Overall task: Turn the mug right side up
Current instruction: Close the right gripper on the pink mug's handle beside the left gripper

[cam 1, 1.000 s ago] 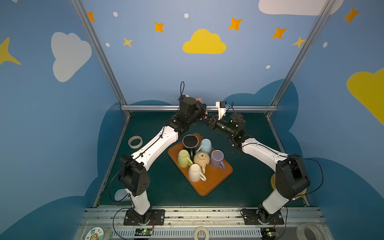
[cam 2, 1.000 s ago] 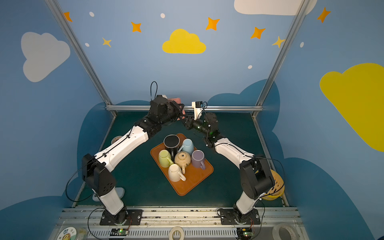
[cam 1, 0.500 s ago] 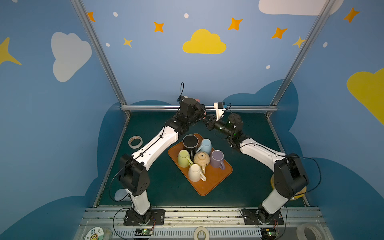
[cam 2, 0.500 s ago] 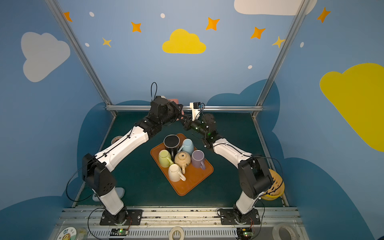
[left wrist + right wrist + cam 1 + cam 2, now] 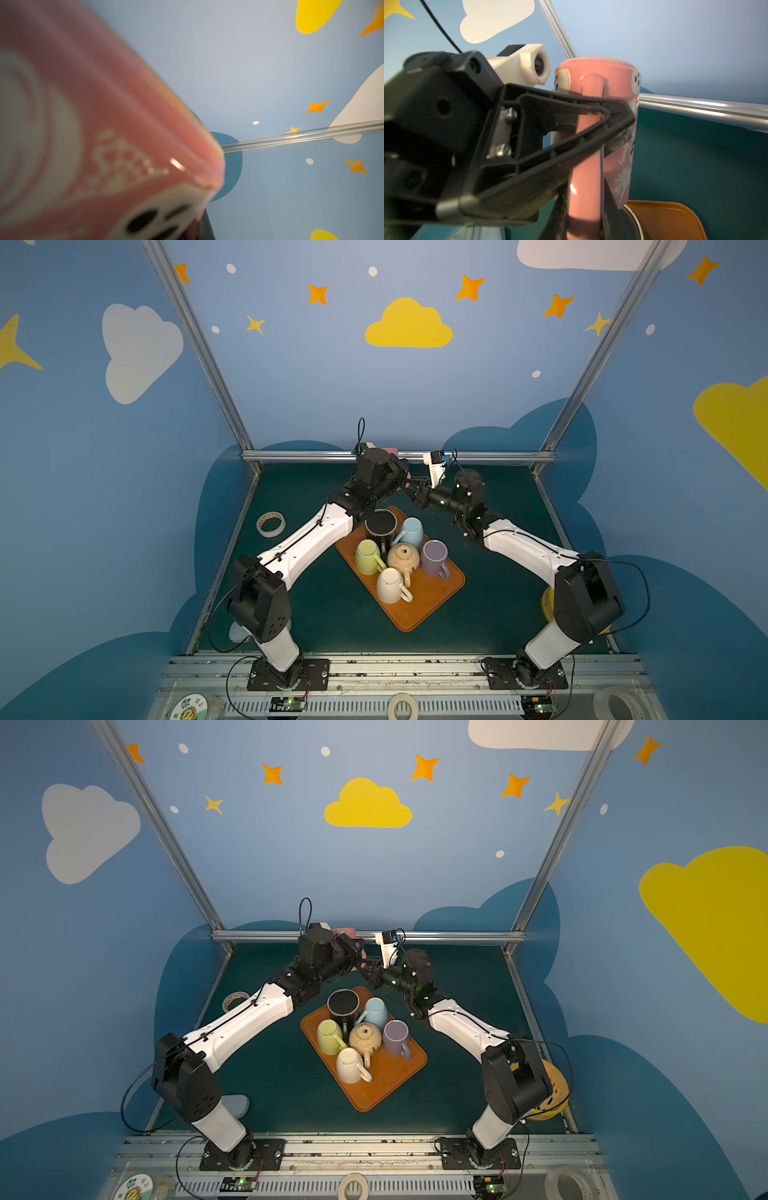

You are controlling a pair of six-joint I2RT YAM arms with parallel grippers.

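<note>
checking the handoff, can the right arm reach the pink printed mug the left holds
Looks like yes: the jaws of the right gripper flank the handle of the pink printed ceramic mug, seemingly gripping it; the left gripper clamps the mug's wall, with a finger across the handle.

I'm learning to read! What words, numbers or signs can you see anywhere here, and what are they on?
Mug: a white curly word runs along its pink side, but it is partly covered and cannot be read.
Tub: its round label has a few characters, perhaps "日上", too small to be sure.
Nothing else shows any words or numbers.
</note>
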